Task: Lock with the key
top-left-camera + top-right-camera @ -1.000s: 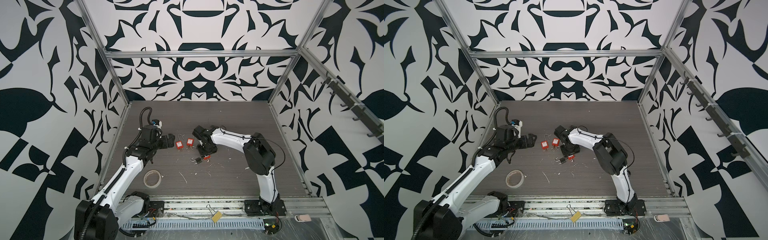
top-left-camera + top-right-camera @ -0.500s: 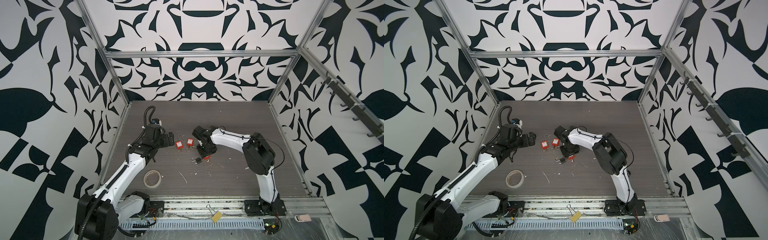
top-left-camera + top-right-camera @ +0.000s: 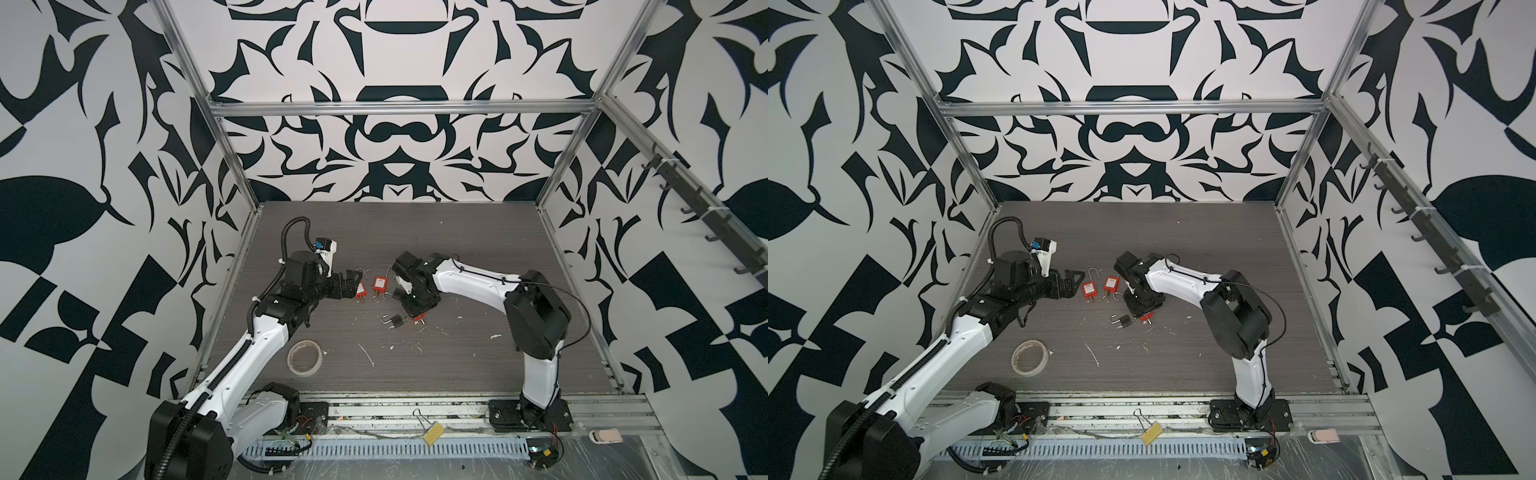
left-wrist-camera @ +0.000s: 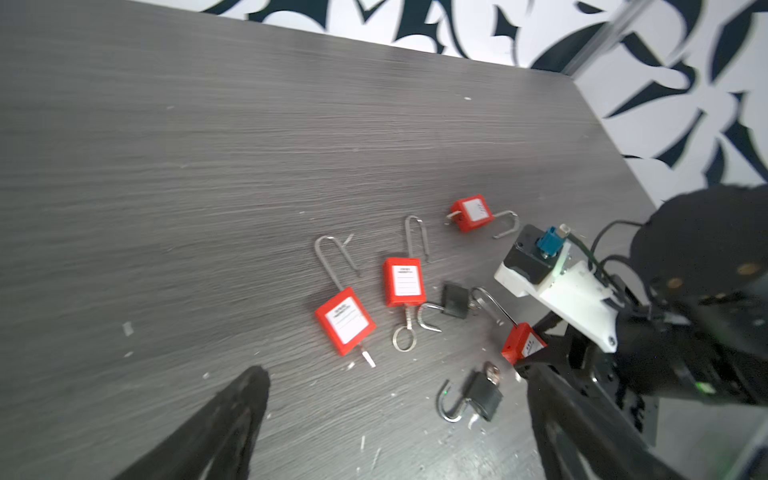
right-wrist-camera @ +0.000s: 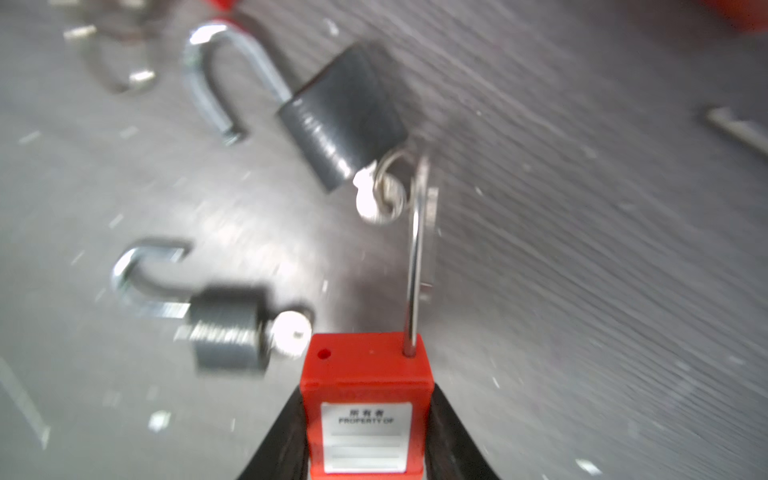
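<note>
My right gripper is shut on a red padlock with a white label. Its steel shackle stands up with one leg out of the body, and its key is hidden. In both top views that gripper is low over the table's middle. Two more red padlocks lie with open shackles just beyond my left gripper, which is open and holds nothing. From the left wrist, a key sticks out of the nearest red padlock, ahead of the left gripper.
Two black padlocks with open shackles and keys lie by the right gripper. Another red padlock lies farther back. A tape roll sits near the front left. White scraps litter the dark table, which is walled in.
The right gripper's jaws have narrowed onto the red padlock. The left arm has swung its open gripper slightly right, closer to the two red padlocks.
</note>
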